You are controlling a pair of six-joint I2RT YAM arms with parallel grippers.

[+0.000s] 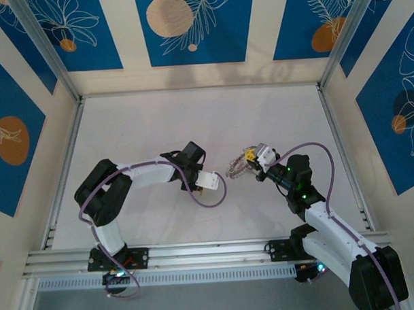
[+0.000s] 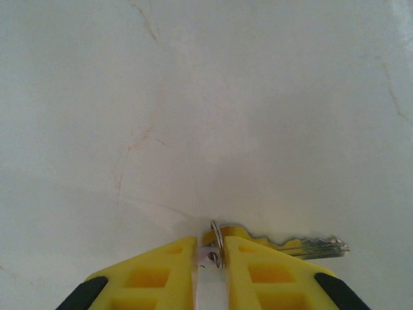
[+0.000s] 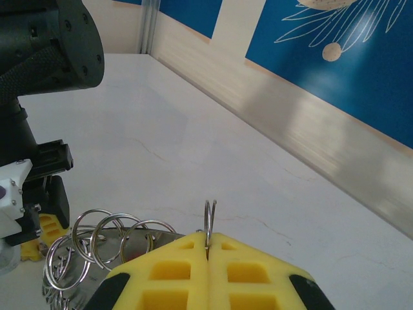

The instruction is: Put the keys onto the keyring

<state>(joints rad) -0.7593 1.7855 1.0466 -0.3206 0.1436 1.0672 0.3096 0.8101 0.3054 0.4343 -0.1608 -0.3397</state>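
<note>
L gripper is still part open around the small ring at one key's head, blade poking out sideways. R gripper is clamped on a small split ring standing edge-up, w/ the keyring dangling beside it. Risk: thin grips, so the key could twist or the ring slip when they meet. Table is open all round, walls well off.

Top view overhead, facing down; wrist views close, sharing table.

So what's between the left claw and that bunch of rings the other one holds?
From above, only a loop of purple cable over bare table separates the left gripper from the keyring.
</note>
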